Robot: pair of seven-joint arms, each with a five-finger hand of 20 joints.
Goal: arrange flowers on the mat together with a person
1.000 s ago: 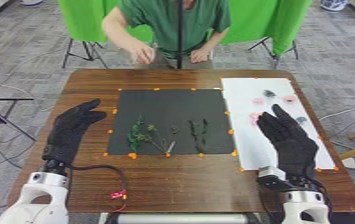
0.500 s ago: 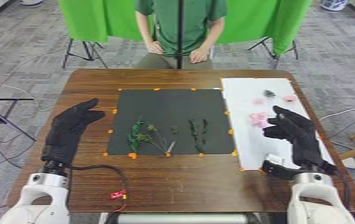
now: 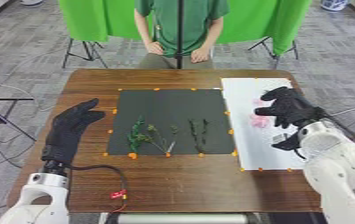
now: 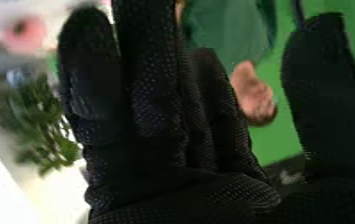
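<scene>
Left robot hand point(image 3: 69, 122) open-fingered over worktop's point(image 3: 191, 187) left edge. Right robot hand point(image 3: 291, 107) about half open, over white sheet point(image 3: 255, 152) near right edge. Pink flowers point(image 3: 260, 121) on sheet; green stems point(image 3: 137, 134) on black mat's point(image 3: 160, 104) near half.

Green stems point(image 3: 136, 137) flat on black mat point(image 3: 169, 106); pink flowers point(image 3: 260, 121) on white sheet point(image 3: 259, 159).
</scene>
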